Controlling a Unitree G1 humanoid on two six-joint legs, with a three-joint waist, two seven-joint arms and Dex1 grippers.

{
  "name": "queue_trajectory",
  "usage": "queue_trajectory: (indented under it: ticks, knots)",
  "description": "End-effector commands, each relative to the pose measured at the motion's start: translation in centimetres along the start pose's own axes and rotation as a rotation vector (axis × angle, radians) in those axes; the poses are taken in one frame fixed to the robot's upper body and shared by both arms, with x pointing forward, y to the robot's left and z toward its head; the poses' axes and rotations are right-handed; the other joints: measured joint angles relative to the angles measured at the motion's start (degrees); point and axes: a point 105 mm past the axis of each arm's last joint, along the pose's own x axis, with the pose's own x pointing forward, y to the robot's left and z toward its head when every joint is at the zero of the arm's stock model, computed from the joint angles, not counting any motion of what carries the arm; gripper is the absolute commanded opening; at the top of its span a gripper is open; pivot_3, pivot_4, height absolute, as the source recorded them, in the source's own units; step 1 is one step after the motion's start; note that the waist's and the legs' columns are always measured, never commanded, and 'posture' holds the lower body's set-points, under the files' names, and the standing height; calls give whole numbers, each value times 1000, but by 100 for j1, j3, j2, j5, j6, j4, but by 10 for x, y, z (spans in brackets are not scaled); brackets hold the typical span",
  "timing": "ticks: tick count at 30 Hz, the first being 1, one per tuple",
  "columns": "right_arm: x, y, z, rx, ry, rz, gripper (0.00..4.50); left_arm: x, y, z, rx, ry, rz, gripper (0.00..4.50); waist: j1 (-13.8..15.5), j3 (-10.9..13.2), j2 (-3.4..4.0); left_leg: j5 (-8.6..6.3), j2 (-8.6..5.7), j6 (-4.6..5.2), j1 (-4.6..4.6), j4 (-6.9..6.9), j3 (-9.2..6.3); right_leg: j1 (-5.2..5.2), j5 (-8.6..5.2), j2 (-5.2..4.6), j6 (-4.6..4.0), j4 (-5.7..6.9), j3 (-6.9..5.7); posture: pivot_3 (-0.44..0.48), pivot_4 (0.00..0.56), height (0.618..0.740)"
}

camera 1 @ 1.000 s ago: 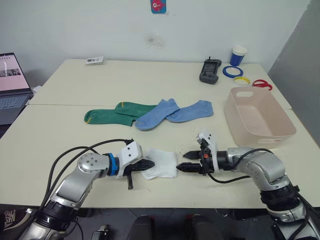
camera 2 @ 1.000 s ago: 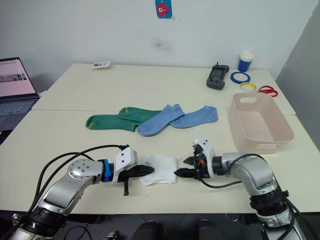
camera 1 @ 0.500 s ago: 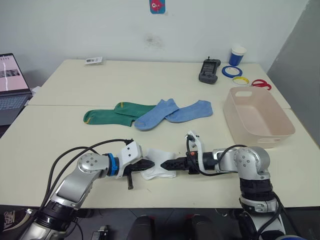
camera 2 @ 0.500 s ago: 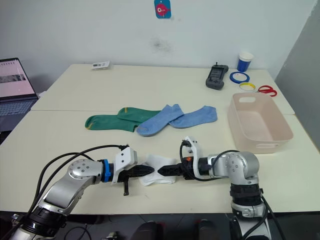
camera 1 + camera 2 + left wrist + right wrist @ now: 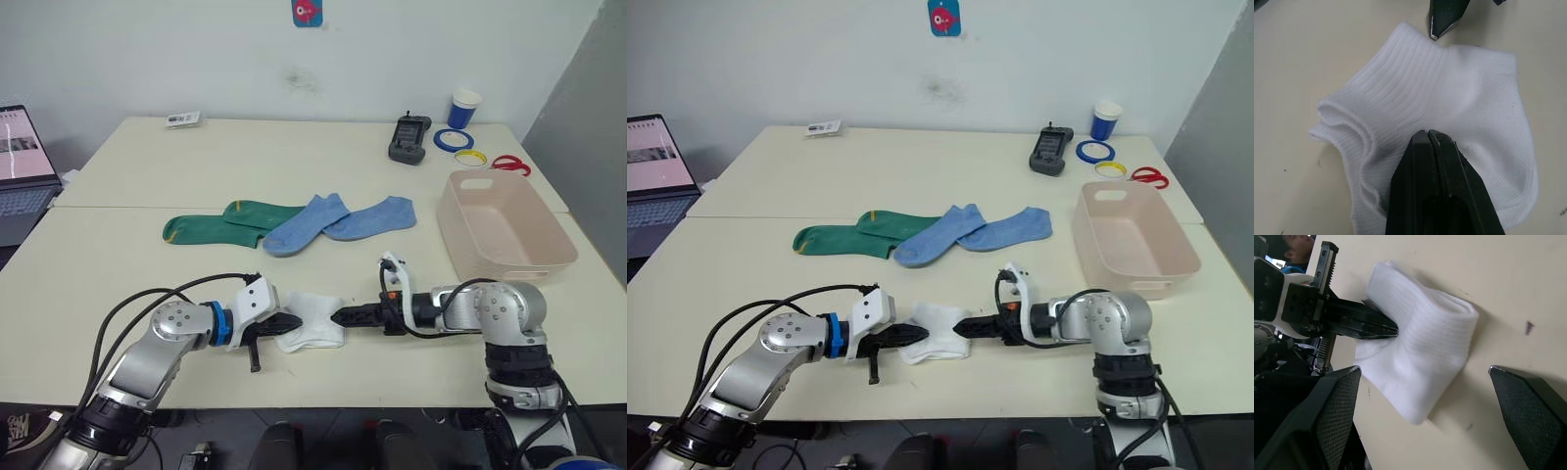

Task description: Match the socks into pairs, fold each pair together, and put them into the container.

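We see the white socks (image 5: 315, 320) folded near the table's (image 5: 118, 264) front edge. Our left gripper (image 5: 1428, 137) presses them, fingers together, seemingly pinching fabric. Our right gripper (image 5: 340, 316), fingers apart, points at their 3 o'clock edge. The container (image 5: 503, 231) sits at 2 o'clock.

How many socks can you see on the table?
5 at least: two green socks overlapping mid-table, two light blue socks crossed beside them, and a folded white bundle near the front edge between the robot's hands. The bundle's layers could be one sock or two.
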Motion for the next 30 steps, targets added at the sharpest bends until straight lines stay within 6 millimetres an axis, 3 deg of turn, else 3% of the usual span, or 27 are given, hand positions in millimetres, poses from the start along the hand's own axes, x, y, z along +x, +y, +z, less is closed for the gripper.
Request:
queue_trajectory:
  ticks: [1, 7, 13, 20, 30]
  knots:
    - [5, 3, 3, -27, -19, -9, 4490, 2, -5, -14, -32, 55, -7, 0, 2, 0, 0, 0, 0, 0, 0, 0, 0, 0, -9, 0, 16, 0, 0, 0, 150, 740]
    - [26, 1, 15, -37, -76, -16, 4490, 3, -6, -12, -33, 50, -12, 0, -10, -1, 0, 0, 2, 0, 1, 0, 0, 0, -12, 3, 20, 0, 1, 0, 150, 740]
    - [39, 15, 9, -32, -52, 53, 4490, 2, -5, -13, -34, 52, -7, 0, -12, -1, 0, 0, 3, 0, 1, 0, 0, 0, -11, 2, 19, 0, 1, 0, 150, 740]
    - [37, 31, -5, 57, 7, 174, 4490, 1, -6, -14, -39, 54, -1, 0, -13, -1, 1, 0, 5, 0, 0, -1, 0, 0, -7, 1, 12, 0, 1, 0, 150, 740]
    - [44, 25, -10, 159, -13, 165, 4490, 1, -3, -15, -37, 55, 4, 0, -17, -1, 1, 0, 4, 0, 1, -3, 0, -1, -12, 1, 20, -1, 0, 0, 150, 740]
